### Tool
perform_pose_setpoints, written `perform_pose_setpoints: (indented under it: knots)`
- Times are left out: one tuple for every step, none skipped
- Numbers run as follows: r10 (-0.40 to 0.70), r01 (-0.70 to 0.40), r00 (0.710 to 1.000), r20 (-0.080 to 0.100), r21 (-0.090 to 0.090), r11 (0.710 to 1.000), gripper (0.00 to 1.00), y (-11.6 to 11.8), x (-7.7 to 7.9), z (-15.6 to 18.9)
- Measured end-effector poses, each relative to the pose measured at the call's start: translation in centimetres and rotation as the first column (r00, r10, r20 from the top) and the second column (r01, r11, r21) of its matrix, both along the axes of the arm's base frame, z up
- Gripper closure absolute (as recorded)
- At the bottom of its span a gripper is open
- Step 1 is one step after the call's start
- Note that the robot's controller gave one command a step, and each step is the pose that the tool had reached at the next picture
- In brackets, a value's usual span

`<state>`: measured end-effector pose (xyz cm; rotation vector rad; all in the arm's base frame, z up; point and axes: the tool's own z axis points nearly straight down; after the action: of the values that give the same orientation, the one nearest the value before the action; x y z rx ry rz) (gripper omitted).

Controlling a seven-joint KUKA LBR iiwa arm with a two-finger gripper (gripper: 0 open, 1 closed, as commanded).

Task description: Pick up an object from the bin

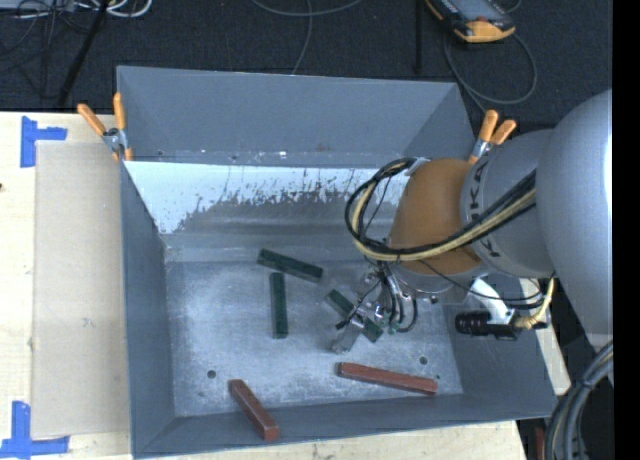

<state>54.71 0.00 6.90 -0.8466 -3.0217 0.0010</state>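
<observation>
My gripper [372, 316] is low in the right middle of the bin, under the orange wrist cover. It sits right at a short dark green block [343, 302], whose left end pokes out from beneath it. I cannot see whether the block is gripped. A long reddish-brown bar [387, 378] lies flat just below the gripper, near the front wall.
Two more dark green bars lie left of the gripper, one slanted [290, 265] and one upright in the view [279, 305]. A second reddish-brown bar [253, 409] lies at the front left. The arm and its cables cover the bin's right side.
</observation>
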Motion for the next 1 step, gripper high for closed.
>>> perform_pose_setpoints:
  knots:
    - [0.003,-0.003,1.0,0.001,-0.001,1.0,0.0,0.01,-0.02,-0.05]
